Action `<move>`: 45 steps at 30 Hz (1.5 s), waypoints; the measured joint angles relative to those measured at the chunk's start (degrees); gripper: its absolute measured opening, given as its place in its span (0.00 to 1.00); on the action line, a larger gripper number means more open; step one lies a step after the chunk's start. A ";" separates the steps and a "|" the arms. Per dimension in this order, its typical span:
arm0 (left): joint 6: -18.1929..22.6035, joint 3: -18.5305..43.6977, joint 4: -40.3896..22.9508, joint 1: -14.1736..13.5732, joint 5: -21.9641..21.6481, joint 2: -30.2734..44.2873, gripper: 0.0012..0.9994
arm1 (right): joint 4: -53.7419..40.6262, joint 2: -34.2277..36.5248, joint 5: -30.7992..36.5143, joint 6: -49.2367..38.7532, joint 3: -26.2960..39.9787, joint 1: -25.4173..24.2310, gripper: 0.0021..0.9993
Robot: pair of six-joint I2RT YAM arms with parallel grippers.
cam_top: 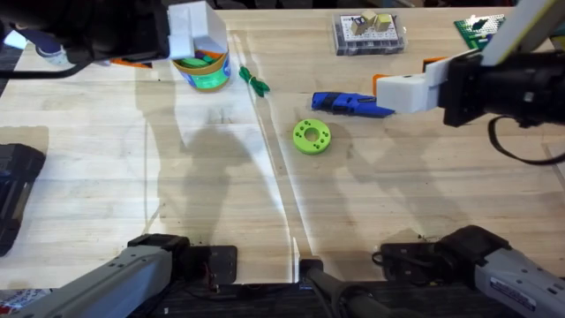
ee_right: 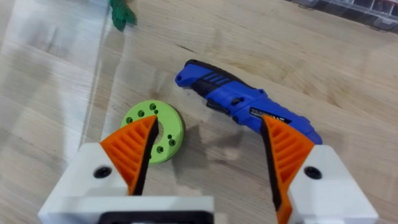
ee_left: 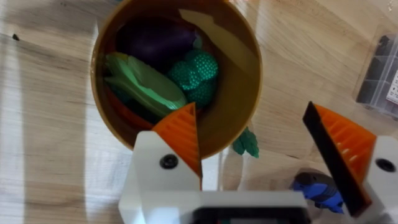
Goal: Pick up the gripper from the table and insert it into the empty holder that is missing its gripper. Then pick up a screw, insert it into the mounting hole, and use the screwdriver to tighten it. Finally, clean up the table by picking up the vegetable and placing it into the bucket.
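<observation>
The bucket [cam_top: 210, 78] stands at the back left; in the left wrist view the bucket [ee_left: 242, 50] holds several toy foods. My left gripper [cam_top: 205, 49] [ee_left: 252, 118] hovers over its rim, open and holding nothing. The vegetable [cam_top: 254, 79] [ee_left: 247, 143] [ee_right: 121, 15] lies on the table just right of the bucket. The blue screwdriver [cam_top: 349, 103] [ee_right: 249, 102] lies flat at centre right. My right gripper [cam_top: 393, 88] [ee_right: 208, 124] hangs open above its nose end. The loose gripper, the holder and the screw are out of view.
A round green disc with holes [cam_top: 312, 136] [ee_right: 155, 130] lies in front of the screwdriver. A clear parts box [cam_top: 369, 34] sits at the back, with a green board [cam_top: 481, 26] at the far right corner. A dark object [cam_top: 13, 190] lies at the left edge.
</observation>
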 joint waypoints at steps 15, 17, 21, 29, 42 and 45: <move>-12.32 -1.13 0.25 -0.76 -0.53 -13.71 0.99 | 3.39 -5.43 0.02 0.02 0.04 -0.55 0.97; -16.46 -3.63 2.00 -2.72 -1.99 -12.20 0.99 | 3.40 -4.64 0.02 0.01 0.04 -0.55 0.97; -24.10 -10.99 9.84 -9.14 -6.11 -6.10 0.99 | 3.40 -2.89 0.04 0.02 0.04 -0.55 0.97; -33.78 -17.37 27.27 -17.64 -13.09 10.51 0.99 | 3.43 -1.03 0.04 0.01 0.04 -0.55 0.97; -36.12 -17.55 49.68 -17.46 -15.23 31.87 0.99 | 3.64 -0.75 0.04 0.02 0.04 -0.59 0.97; -36.15 -17.57 51.07 -17.46 -16.60 33.55 1.00 | 3.64 -0.75 0.02 0.02 0.04 -0.59 0.97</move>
